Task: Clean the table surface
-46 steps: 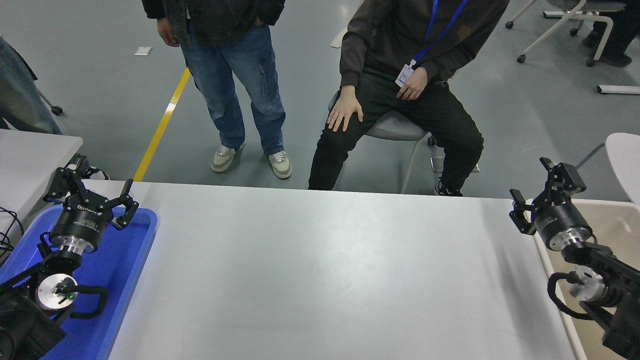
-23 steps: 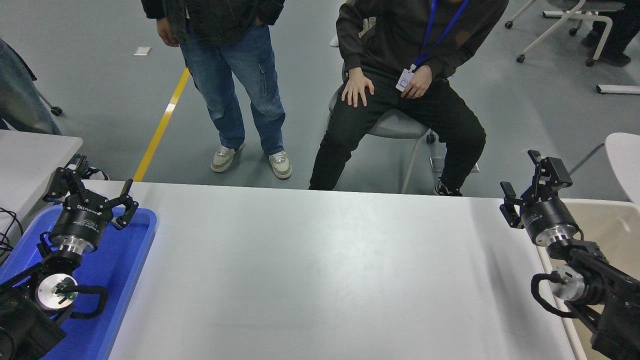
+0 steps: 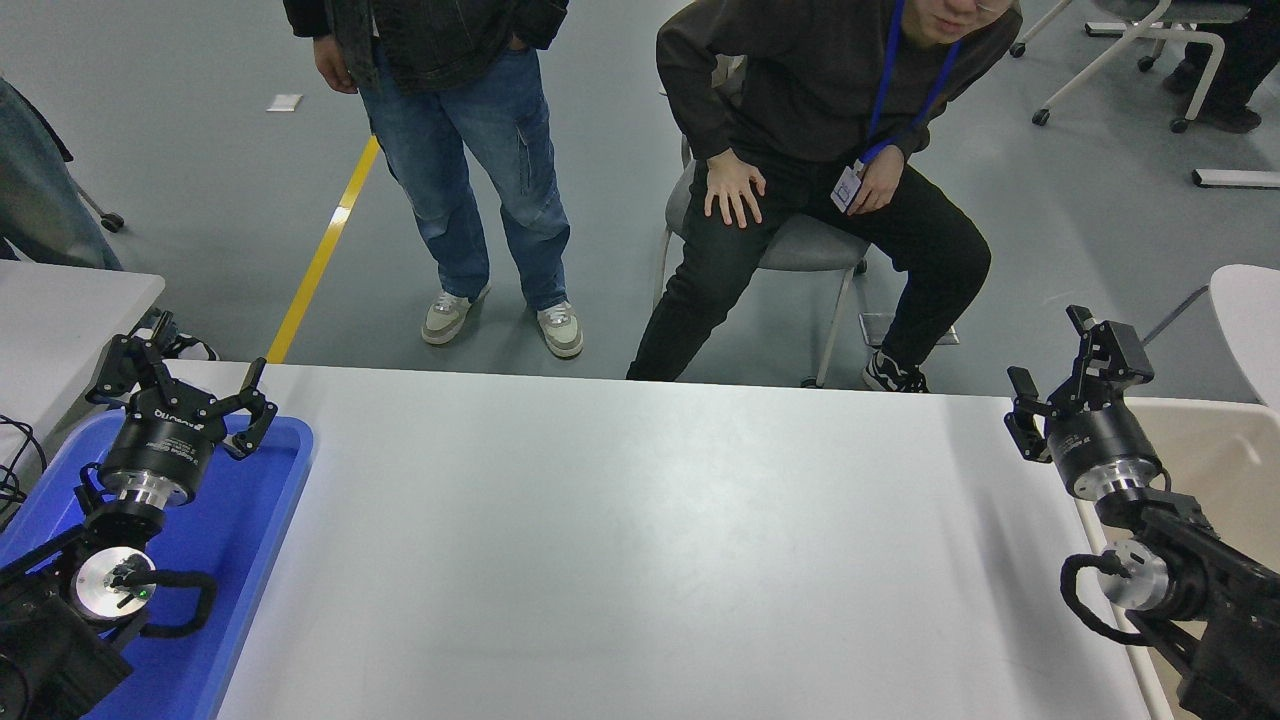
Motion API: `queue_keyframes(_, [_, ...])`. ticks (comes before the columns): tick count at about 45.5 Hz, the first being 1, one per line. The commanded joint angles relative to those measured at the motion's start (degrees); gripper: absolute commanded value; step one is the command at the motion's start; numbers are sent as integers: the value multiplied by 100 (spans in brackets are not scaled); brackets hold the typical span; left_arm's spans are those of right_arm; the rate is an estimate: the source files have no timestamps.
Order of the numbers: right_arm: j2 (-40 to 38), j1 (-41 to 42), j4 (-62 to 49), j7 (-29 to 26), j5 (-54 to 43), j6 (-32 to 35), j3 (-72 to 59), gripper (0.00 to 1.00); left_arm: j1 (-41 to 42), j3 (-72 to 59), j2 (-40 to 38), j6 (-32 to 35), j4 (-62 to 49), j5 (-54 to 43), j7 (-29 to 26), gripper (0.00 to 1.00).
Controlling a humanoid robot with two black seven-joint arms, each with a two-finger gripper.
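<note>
The table surface point(image 3: 640, 540) is a wide, smooth white-grey top that fills the lower half of the view; nothing lies on its bare part. My left gripper point(image 3: 185, 385) is open and empty, parked at the lower left above the blue tray point(image 3: 250, 520). My right gripper point(image 3: 1065, 380) is open and empty, held above the table's far right corner, fingers pointing away from me.
A beige bin point(image 3: 1220, 470) stands off the table's right edge under my right arm. A smaller white table point(image 3: 60, 310) is at the far left. A person stands at the far side point(image 3: 470, 150); another sits on a chair point(image 3: 830, 170), leaning forward.
My right gripper moved up and left, then settled slightly lower and to the right. The seated person leaned forward and shifted a hand and a leg. The left arm has not moved.
</note>
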Motion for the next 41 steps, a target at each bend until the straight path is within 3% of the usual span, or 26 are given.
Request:
queue_keyframes(1, [25, -27, -11, 52, -4, -148, -33, 99, 0, 0, 0, 0, 0, 0, -1, 100])
queue_keyframes(41, [-54, -115, 305, 8, 92, -86, -156, 99, 0, 0, 0, 0, 0, 0, -1, 100])
